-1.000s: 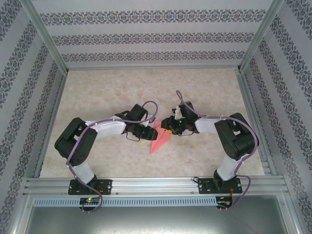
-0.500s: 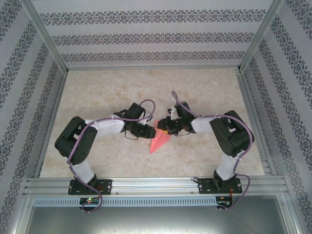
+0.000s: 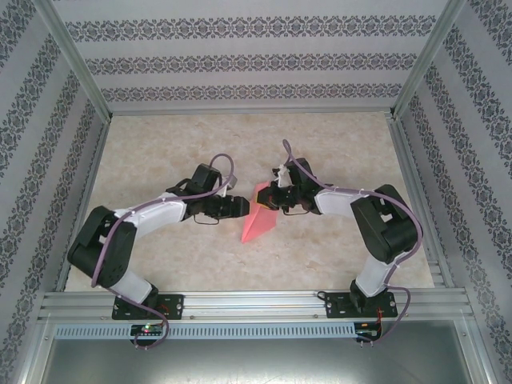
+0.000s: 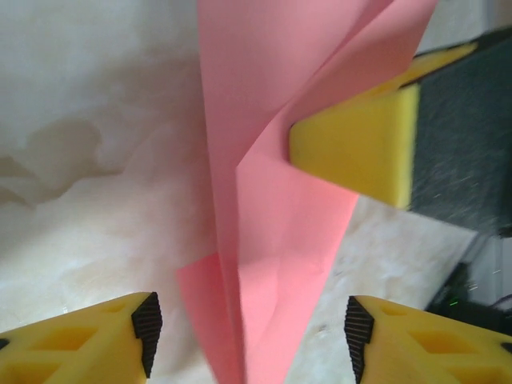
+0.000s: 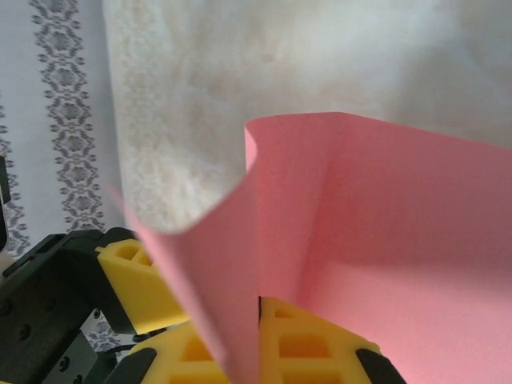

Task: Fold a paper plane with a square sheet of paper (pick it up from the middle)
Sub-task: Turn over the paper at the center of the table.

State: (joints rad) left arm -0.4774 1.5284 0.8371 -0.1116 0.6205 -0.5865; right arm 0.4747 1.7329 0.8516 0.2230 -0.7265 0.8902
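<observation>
**Clerk:** Item one, largest: flat beige marbled tabletop (image 3: 176, 152), enclosed by grey-patterned wall panels (image 3: 240, 64). Use?

**Checker:** Work surface beneath both arms.

**Clerk:** Item two: white-and-black jointed left arm (image 3: 152, 216) and its twin, the right arm (image 3: 360, 208).

**Checker:** Both reached inward and met near the table's middle, so each faced the paper from its own side.

**Clerk:** Item three: slim pink-red paper plane (image 3: 258, 224), folded and pointed, with a centre crease.

**Checker:** It lay between the two arm ends. The wide end was up at the right arm and the nose slanted toward the near edge. Whether the nose touched the tabletop could not be told.

**Clerk:** Item four: black right gripper (image 3: 274, 200) with yellow block fingers (image 5: 288, 340).

**Checker:** It was clenched on the plane's wide end. In its wrist view the paper rose straight out from between the closed fingers. In my judgement it was held there to pin the layers and keep the crease upright.

**Clerk:** Item five, smallest: left gripper (image 4: 252, 336), with yellow ribbed fingertips (image 4: 120, 336).

**Checker:** Released. The fingertips stood apart on either side of the plane's body and appeared to touch neither face. It probably straddled the crease ready for a fresh hold lower down.
</observation>
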